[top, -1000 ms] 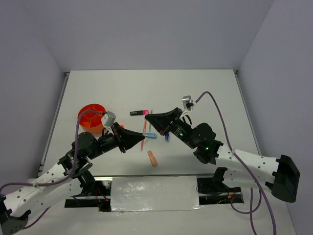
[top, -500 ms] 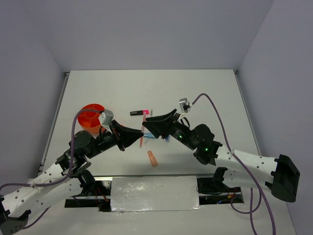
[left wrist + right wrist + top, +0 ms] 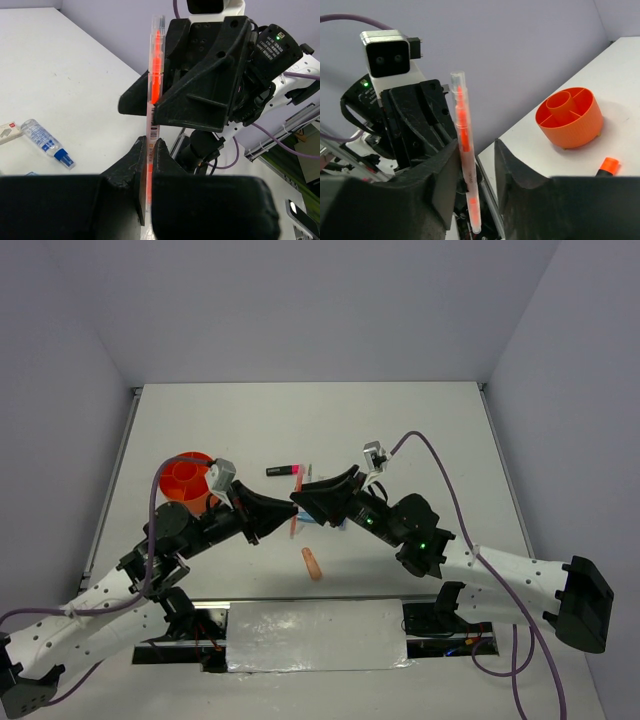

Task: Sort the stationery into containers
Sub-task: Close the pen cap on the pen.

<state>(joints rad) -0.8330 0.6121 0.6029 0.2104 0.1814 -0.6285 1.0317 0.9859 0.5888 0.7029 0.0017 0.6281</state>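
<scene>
The left gripper has its jaws pressed together on the lower part of a thin orange pen, which is held at a strong slant in the air over the middle of the table, to the right of the round orange tub and well apart from it. The right gripper faces it at close range with its jaws spread. The pen rises through the gap between them, nearer one finger than the other, and I cannot tell whether it touches that finger. The risk here comes from that closeness. If either arm pulls away sideways rather than straight back, a spread finger could catch the barrel and lever it round in the left pinch, which grips only a short stretch near one end. A pen knocked askew would then reach the tub at an angle and could strike a divider or the rim (the compartments look narrow), bounce out, or nudge the light tub along. It could also drop among the pieces lying below: the peach eraser on the near side, the pink-capped highlighter farther back, and a blue-capped bottle.
</scene>
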